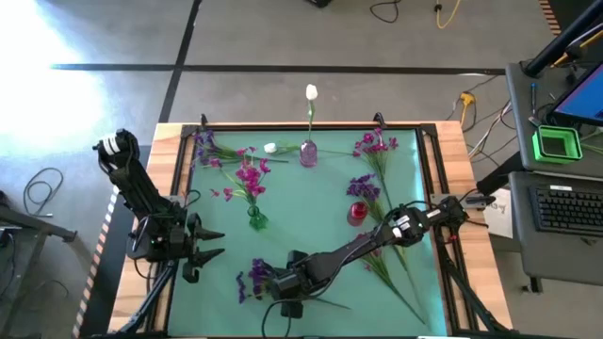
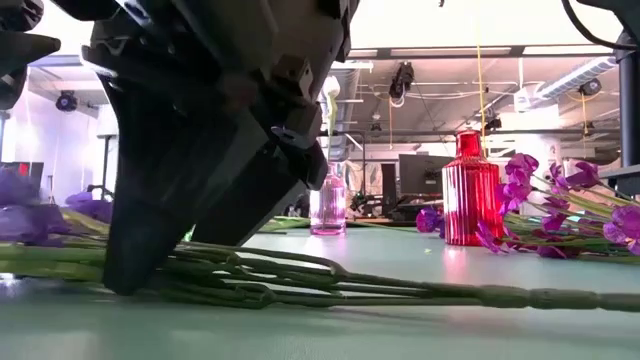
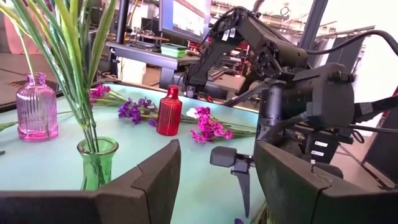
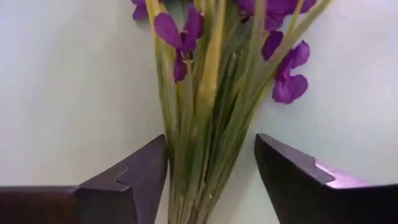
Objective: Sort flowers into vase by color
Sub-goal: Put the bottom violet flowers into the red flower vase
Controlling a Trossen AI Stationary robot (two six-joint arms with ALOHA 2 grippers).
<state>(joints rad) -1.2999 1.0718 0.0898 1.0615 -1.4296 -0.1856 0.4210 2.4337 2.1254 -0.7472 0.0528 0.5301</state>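
The right gripper point(image 4: 210, 171) sits low at the near edge of the table, its two dark fingers point(image 4: 134, 174) spread to either side of a purple flower bunch point(image 4: 211, 93). The green stems run between them with a gap on each side, so nothing is clamped yet. From table height the same gripper point(image 2: 175, 265) fills the near left, its tip down against the stems lying flat on the mat.

The left gripper point(image 1: 203, 247) waits at the left edge of the table, fingers apart and holding nothing.

A green vase point(image 1: 255, 219) left of centre holds the pink flowers point(image 1: 249, 176). A pink glass vase point(image 1: 308, 153) at the far side holds one white flower point(image 1: 311, 92) (upright on a long stem). A red vase point(image 1: 357, 213) right of centre looks empty. More purple and pink flowers point(image 1: 375, 151) lie loose along the right side of the green mat point(image 1: 311, 235).

The right arm reaches from the right side diagonally across to the near middle, stretched long and low.
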